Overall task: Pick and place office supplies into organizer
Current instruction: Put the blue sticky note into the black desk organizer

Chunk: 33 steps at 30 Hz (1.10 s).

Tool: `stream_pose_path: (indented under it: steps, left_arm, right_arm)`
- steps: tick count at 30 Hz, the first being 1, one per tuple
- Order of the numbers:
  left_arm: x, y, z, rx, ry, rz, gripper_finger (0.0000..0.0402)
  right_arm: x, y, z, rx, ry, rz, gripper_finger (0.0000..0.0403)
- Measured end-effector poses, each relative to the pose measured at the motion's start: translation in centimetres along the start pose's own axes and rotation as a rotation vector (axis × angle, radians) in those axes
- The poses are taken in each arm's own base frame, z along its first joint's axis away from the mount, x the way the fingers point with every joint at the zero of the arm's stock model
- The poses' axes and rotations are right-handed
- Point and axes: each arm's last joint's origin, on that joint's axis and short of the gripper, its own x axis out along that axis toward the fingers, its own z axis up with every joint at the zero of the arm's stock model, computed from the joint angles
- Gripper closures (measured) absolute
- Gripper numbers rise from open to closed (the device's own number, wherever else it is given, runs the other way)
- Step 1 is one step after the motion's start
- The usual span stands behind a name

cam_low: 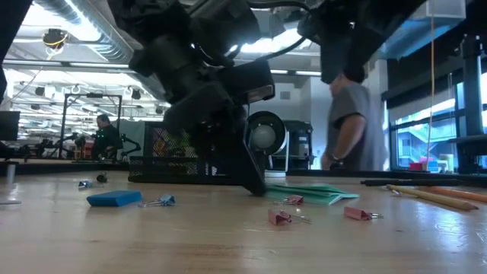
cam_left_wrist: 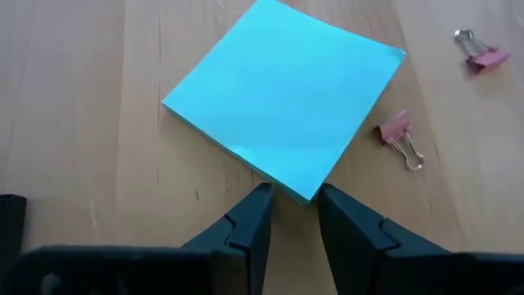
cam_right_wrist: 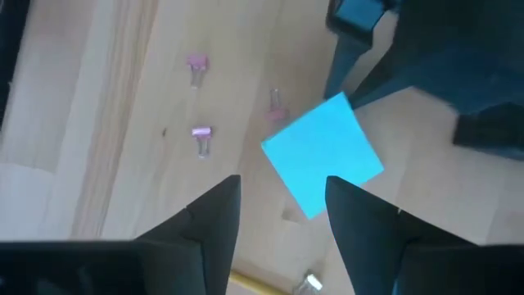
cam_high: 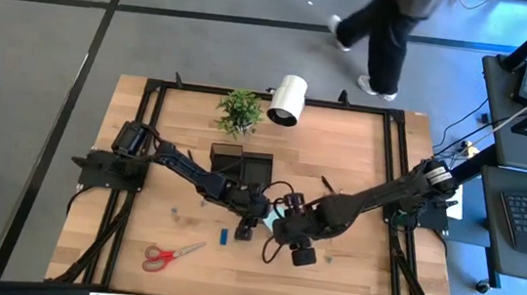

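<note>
On the wooden worktop point(cam_high: 360, 158) the work looks only at its beginning, because most supplies lie outside the small black rectangular organizer tray point(cam_high: 239, 165), which stands near the far edge, just in front of the small green potted plant point(cam_high: 239, 112) and the white cylindrical lamp point(cam_high: 289, 100). Going from the left, the red-handled scissors point(cam_high: 170, 256) lie near the front left corner, untouched, and a small blue block point(cam_high: 222, 235) lies a little toward the middle, with tiny clips around it. The left gripper point(cam_left_wrist: 288, 215) is low over the middle of the worktop; its two dark fingers are open by a narrow gap and one corner of the pale teal square note pad point(cam_left_wrist: 282, 94) points into this gap, but the pad lies flat on the wood, so I judge it is not gripped yet. Pink metal binder clips point(cam_left_wrist: 399, 137) lie just beside the pad. The right gripper point(cam_right_wrist: 280, 215) hovers above the same pad with its fingers apart, holding nothing. Thin wooden pencils point(cam_low: 434, 196) lie more to the right. I cannot tell what is already inside the tray, so nearly all of the sorting seems left to do
</note>
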Motion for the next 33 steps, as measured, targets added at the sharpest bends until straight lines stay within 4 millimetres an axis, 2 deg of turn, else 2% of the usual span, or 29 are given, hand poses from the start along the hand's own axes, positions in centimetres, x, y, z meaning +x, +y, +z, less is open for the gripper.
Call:
stream_pose_path:
  steps: [6, 13, 23, 28, 33]
  left_arm:
    - [-0.2, 0.0, 0.1, -0.012, -0.009, -0.002, 0.0304]
    - [-0.1, -0.1, 0.2, -0.019, -0.023, -0.007, 0.0304]
    - [-0.1, -0.5, 0.2, -0.013, -0.029, -0.008, 0.0304]
    - [-0.1, -0.5, 0.1, -0.006, -0.024, -0.008, 0.0304]
    - [-0.1, -0.5, 0.1, -0.005, -0.024, -0.009, 0.0304]
  right_arm:
    - [1.3, 0.0, -1.9, 0.055, 0.056, 0.034, 0.0219]
    - [2.1, -0.5, -4.1, 0.192, -0.139, 0.077, 0.0219]
    - [6.4, -3.2, -7.1, 0.545, -0.324, 0.123, 0.0219]
    - [7.2, -5.0, -8.1, 0.694, -0.311, 0.109, 0.0219]
    - [7.4, -6.1, -8.3, 0.771, -0.286, 0.173, 0.0219]
